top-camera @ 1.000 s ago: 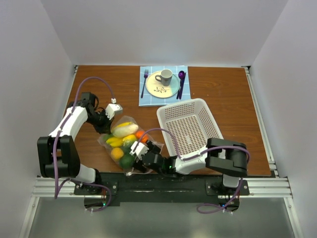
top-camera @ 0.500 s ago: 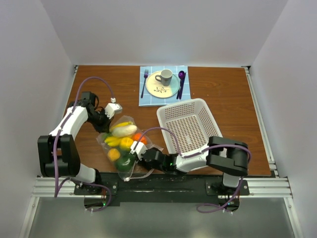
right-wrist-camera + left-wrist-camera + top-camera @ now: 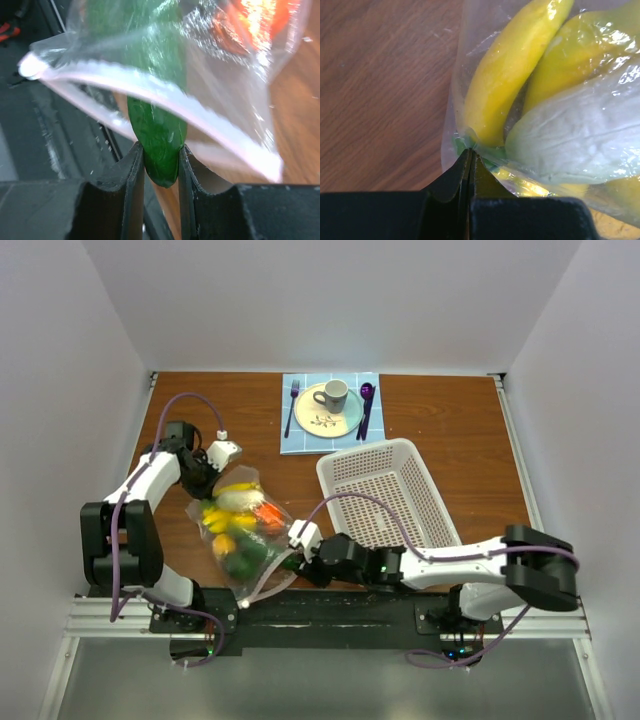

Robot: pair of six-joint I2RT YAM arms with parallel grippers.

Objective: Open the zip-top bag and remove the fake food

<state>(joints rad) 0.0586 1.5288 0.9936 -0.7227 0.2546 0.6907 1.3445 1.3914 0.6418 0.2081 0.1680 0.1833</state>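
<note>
The clear zip-top bag (image 3: pixel 236 532) lies at the table's near left, holding the fake food (image 3: pixel 216 516). My left gripper (image 3: pixel 213 480) is shut on the bag's far corner (image 3: pixel 465 142), beside a yellow banana (image 3: pixel 512 75) and a pale whitish piece (image 3: pixel 580 135). The bag's mouth, with its pinkish zip strip (image 3: pixel 150 97), stands open towards the near right. A green cucumber (image 3: pixel 159 135) sticks out through it, and my right gripper (image 3: pixel 161 162) is shut on its tip. An orange-red piece (image 3: pixel 255 20) shows deeper inside the bag.
A white perforated basket (image 3: pixel 324 476) stands right of the bag, with my right arm stretched along its near side. At the back, a blue mat carries a plate (image 3: pixel 318 421), a cup (image 3: pixel 333 395), a fork (image 3: pixel 291 406) and a purple spoon (image 3: pixel 366 402).
My right gripper, wide open a second ago, has closed on the cucumber's tip. The bag's mouth still points to the near right. The right arm has stretched out low.
</note>
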